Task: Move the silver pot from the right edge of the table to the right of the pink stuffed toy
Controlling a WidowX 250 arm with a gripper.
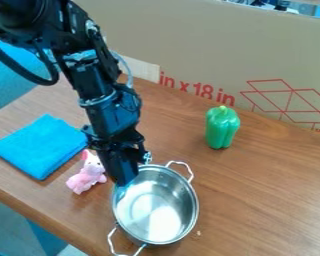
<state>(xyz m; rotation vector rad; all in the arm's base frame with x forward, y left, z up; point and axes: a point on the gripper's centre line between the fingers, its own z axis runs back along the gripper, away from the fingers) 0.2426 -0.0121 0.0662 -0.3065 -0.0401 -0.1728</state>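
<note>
Hanging the black two-finger gripper [126,176] low at the rim of a shiny silver metal pot [156,211] with looped handles, sitting on the brown wooden table [269,200]. Not showing whether gripping anything, spreading wide or closing narrow; being unable to tell. Possibly risking bumping the rim by pressing too low, so tipping or sliding the pot; perhaps also risking knocking over the pink plush pig [88,175], lying just beside, by swinging sideways.

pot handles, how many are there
2. One handle is on the far rim of the pot, toward the green pepper; the other is on the near rim, at the bottom of the view.
</note>
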